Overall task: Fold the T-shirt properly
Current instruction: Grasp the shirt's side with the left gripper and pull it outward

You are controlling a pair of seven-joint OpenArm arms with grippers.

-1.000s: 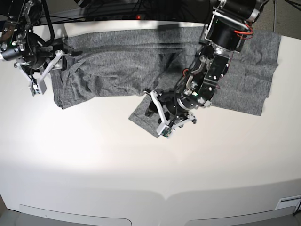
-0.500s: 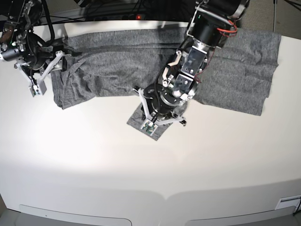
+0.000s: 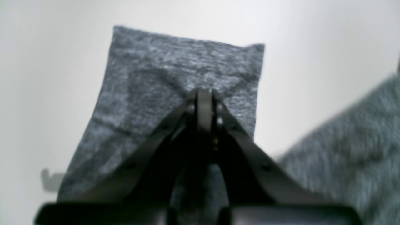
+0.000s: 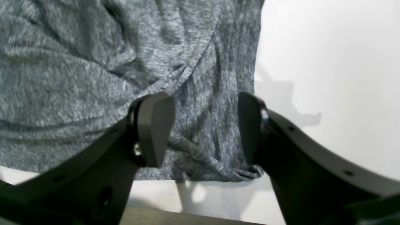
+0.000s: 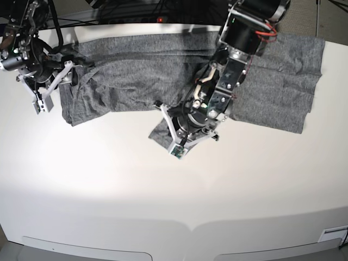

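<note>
The grey T-shirt (image 5: 136, 76) is spread across the far part of the white worktop (image 5: 174, 190), with one sleeve end (image 3: 184, 78) laid out toward the near side. The left end effector (image 3: 203, 93) is seen with its fingers pressed together on the cloth of that sleeve end, which is pinched into small creases at the fingertips. The right end effector (image 4: 203, 125) is held wide apart over the rumpled corner of the shirt at the other end, with nothing gripped between its pads (image 4: 154, 128).
</note>
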